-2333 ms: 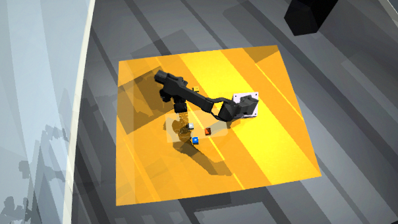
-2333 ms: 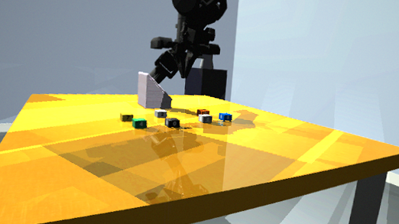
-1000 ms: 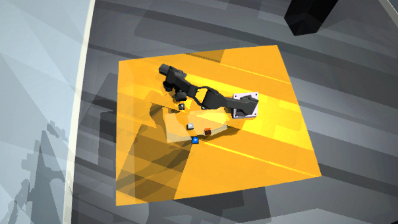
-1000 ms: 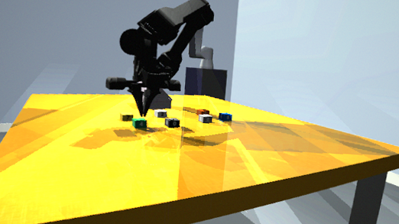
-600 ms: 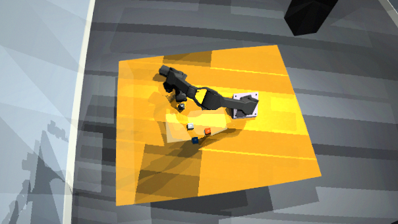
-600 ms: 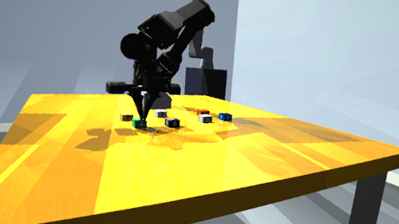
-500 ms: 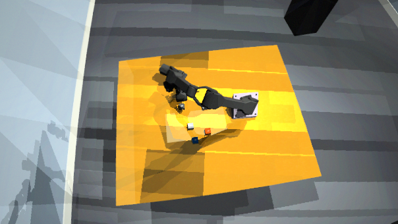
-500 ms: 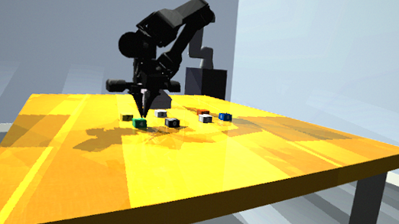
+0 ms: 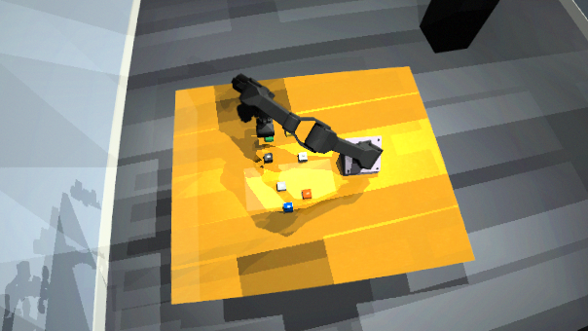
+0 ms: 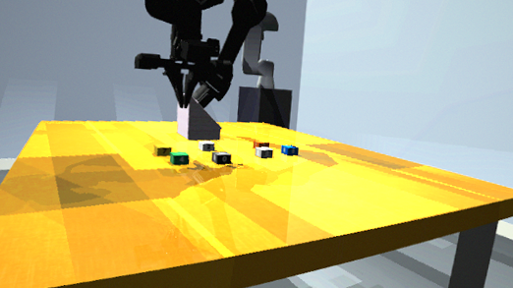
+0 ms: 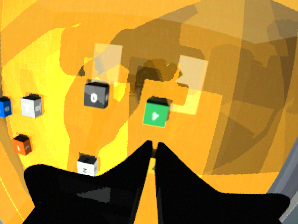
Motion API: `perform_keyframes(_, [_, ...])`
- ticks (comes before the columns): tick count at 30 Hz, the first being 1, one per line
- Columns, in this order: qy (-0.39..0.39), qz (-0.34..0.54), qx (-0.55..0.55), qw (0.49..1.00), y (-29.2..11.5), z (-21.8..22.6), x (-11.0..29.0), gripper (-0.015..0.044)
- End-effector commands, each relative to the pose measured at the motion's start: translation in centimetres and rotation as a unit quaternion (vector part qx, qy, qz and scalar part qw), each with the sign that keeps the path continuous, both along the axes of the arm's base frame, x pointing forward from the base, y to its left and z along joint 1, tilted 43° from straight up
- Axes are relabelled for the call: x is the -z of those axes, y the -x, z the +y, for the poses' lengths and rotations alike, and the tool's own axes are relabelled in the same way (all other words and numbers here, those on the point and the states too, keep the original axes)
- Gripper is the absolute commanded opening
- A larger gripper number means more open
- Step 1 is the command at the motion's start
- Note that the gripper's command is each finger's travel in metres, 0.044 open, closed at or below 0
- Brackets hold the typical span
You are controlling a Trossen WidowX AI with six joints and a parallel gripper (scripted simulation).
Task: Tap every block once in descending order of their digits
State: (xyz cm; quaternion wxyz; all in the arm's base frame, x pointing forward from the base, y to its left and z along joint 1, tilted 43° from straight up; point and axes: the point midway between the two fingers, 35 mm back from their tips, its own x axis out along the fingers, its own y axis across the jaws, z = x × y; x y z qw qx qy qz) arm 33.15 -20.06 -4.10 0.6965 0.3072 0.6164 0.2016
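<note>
While the black jointed arm (image 9: 292, 124) reaches out from its pale grey base block (image 9: 362, 156) across the glossy yellow-orange table top (image 10: 299, 197), its black parallel-jaw gripper (image 10: 184, 104) hangs well above the surface with the two fingertips drawn together and nothing between them — in the wrist view the dark fingers meet at a point. Just beyond that point in the wrist view lies the small green cube (image 11: 157, 112), resting flat on the table and apart from the tips; the top view shows the same green cube just below the gripper housing. Near it sits a dark grey cube with a pale printed face (image 11: 96, 94), and in the exterior view a dull yellow cube (image 10: 161, 150) lies just beside the green one. Farther along are a white cube (image 9: 302, 157), a second white cube (image 9: 281, 186), an orange cube (image 9: 306, 194) and a blue cube (image 9: 287, 207) — all separate, none touching another. Digits on the faces are too small to read. A broad shadow of the arm falls over the table around the green and dark grey cubes.
</note>
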Motion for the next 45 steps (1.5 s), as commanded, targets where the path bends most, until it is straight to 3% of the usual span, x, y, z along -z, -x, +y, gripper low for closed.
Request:
perform_keyframes(1, [0.004, -0.003, -0.005, 1.0, 0.2, -0.6, -1.2, 0.002])
perform_keyframes(19, [0.0, 0.002, -0.005, 1.0, 11.5, 8.1, -6.4, 0.002])
perform_keyframes(23, [0.0, 0.002, -0.005, 1.0, 11.6, 8.4, -6.2, 0.002])
perform_keyframes(29, [-0.001, 0.001, -0.005, 1.0, 10.4, 13.5, -0.7, 0.002])
perform_keyframes(45, [-0.001, 0.001, -0.005, 1.0, 10.1, 14.8, 0.8, 0.002])
